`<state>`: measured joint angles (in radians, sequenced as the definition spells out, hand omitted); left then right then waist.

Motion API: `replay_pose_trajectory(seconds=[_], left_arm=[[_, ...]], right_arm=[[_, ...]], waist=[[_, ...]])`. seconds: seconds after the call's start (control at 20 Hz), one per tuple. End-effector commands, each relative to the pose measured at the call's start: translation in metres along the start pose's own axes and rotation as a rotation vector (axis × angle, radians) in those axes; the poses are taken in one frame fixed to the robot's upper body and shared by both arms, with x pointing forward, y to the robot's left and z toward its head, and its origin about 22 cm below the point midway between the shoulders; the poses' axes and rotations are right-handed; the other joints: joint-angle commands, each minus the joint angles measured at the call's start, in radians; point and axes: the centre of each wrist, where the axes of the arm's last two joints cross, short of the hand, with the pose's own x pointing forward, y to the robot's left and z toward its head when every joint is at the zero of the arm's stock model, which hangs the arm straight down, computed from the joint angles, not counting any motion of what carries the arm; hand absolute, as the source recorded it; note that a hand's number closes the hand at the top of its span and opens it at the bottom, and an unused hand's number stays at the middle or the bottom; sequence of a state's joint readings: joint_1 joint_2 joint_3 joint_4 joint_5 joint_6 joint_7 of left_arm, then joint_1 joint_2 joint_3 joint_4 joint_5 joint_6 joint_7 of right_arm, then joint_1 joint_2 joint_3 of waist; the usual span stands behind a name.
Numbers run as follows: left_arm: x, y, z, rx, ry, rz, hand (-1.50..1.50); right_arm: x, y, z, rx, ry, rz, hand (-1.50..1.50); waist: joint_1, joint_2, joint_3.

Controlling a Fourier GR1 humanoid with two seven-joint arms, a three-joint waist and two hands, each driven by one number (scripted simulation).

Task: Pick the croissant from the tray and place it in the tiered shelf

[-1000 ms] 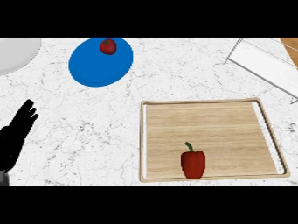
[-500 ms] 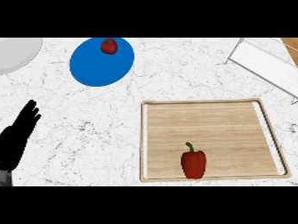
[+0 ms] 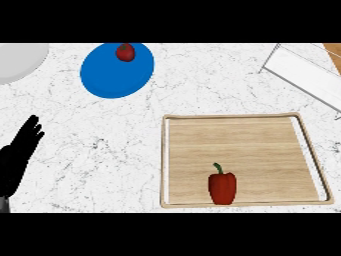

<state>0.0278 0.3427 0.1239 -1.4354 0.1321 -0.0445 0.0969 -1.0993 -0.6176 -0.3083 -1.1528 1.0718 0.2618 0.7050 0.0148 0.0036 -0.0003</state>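
A wooden tray [image 3: 239,145] lies at the lower right of the counter. On it, near its front edge, lies a red bell pepper [image 3: 222,186] with a green stem; I see no croissant anywhere. The white wire tiered shelf [image 3: 309,77] stands at the upper right, partly cut off by the view's edge. My left hand [image 3: 14,157] shows at the lower left edge, fingers straight and pointing up, open and holding nothing. My right hand does not show.
A blue plate [image 3: 114,75] at the upper middle carries a small dark red fruit [image 3: 125,52] near its far rim. A white plate [image 3: 10,62] sits at the upper left corner. Bare marble counter [image 3: 99,135] lies between my left hand and the tray.
My left hand has drifted slightly left and lower along the edge. Nothing else has moved.
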Motion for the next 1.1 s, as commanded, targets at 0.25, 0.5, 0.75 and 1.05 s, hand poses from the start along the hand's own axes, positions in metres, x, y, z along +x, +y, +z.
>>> replay_pose_trajectory(seconds=[0.25, 0.5, 0.75, 1.05], left_arm=[[-0.006, -0.004, -0.001, -0.018, -0.002, 0.007, 0.00], [0.000, 0.000, -0.014, 0.000, -0.013, -0.004, 0.00], [-0.001, 0.006, -0.003, 0.000, -0.003, -0.011, 0.00], [0.005, 0.001, -0.005, -0.023, -0.005, 0.001, 0.00]], right_arm=[[-0.029, 0.030, -0.040, 0.021, 0.056, -0.078, 1.50], [-0.053, 0.051, -0.051, -0.030, 0.177, -0.115, 1.50], [-0.066, 0.051, -0.061, 0.030, 0.149, 0.004, -1.50], [-0.075, 0.082, -0.059, 0.002, 0.107, -0.083, -1.50]], waist=[[0.010, 0.003, 0.000], [0.009, 0.008, 0.001], [0.006, 0.001, 0.000], [0.008, 0.003, 0.001]])
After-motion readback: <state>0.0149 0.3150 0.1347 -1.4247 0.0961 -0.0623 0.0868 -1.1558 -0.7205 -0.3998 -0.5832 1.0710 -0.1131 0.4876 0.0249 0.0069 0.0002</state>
